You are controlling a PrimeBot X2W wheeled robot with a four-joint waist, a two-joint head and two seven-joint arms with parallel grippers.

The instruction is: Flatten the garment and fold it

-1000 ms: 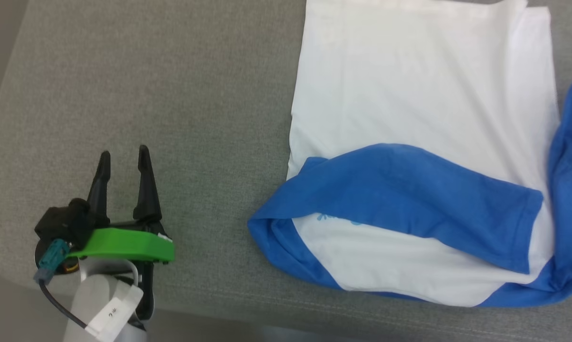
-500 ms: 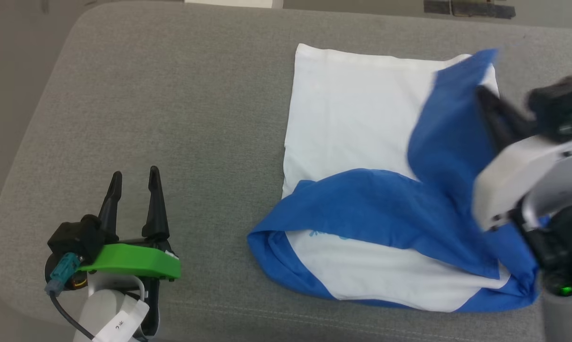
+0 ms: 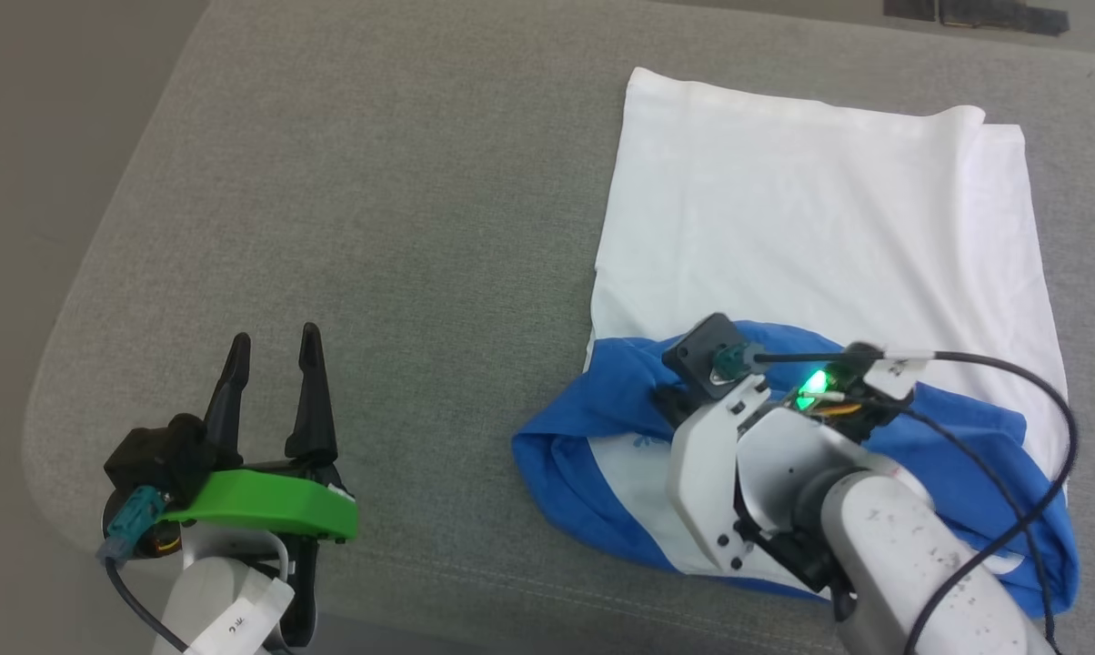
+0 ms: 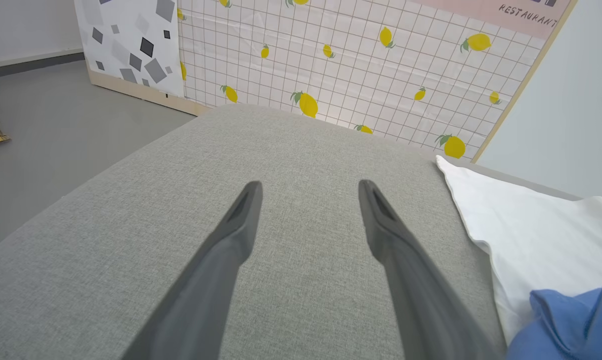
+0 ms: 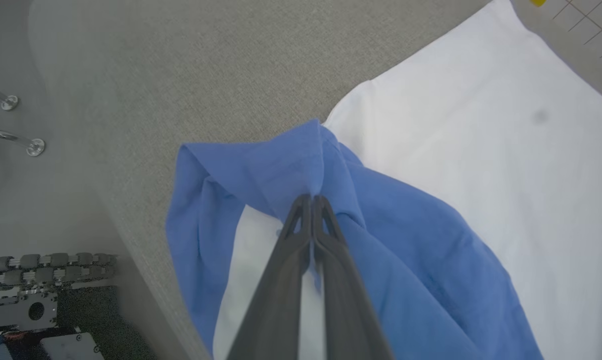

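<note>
The garment lies on the grey cushion, its white body spread flat and its blue sleeves bunched along the near edge. My right gripper is shut on a fold of blue sleeve near the shirt's left side, the cloth peaking at the fingertips. In the head view the right wrist covers that spot. My left gripper stands open over bare cushion, well left of the shirt, nothing between its fingers. The shirt's white corner shows at the right of the left wrist view.
The grey cushion has rounded edges at the left and near sides, with floor beyond. A lemon-patterned panel stands behind its far end. Metal parts of the robot base lie below the cushion edge.
The head camera has shifted. My right arm has come in from the right, carrying the blue sleeve leftward across the shirt and down onto the other sleeve. The left gripper stays put.
</note>
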